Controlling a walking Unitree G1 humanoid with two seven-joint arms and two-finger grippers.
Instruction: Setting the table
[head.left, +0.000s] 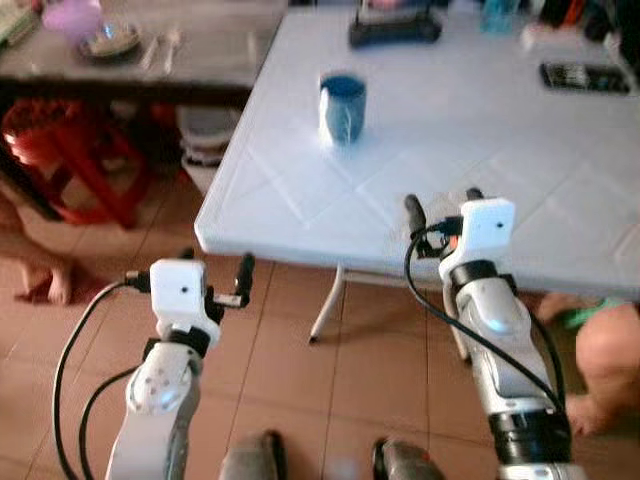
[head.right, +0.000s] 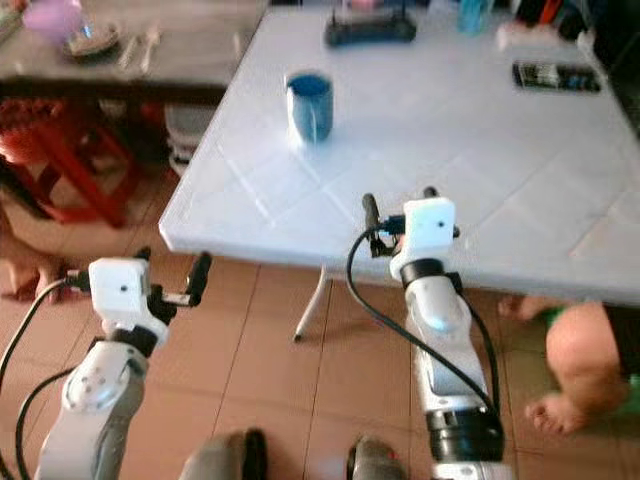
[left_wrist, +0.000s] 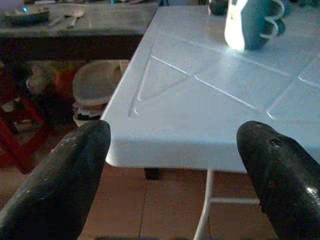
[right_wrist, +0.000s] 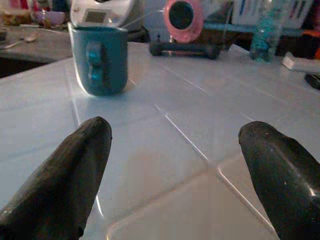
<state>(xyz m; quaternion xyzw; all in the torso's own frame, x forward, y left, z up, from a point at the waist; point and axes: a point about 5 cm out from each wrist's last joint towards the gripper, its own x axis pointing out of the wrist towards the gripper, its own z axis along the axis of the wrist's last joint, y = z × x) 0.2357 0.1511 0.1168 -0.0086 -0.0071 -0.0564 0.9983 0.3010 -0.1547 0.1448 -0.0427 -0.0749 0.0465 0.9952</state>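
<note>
Two hands, both empty with fingers spread apart. Left hand (head.left: 215, 280) hovers slightly higher than the white surface (head.left: 520, 180), just off its near corner. Blue mug (head.left: 342, 108) stands upright further back; it looks rigid, smooth, probably breakable, so I'd grip around the body. Right hand (head.left: 440, 205) hovers over the near edge, pointing mugward.

Red stool (head.left: 70, 150) on tiled floor (head.left: 300, 380), beside the table's left edge. Black remote (head.left: 585, 77) near the table's far right edge; black base with pink round device (right_wrist: 182, 17) at far edge. Person's bare foot (head.right: 555, 410) on floor, right side
</note>
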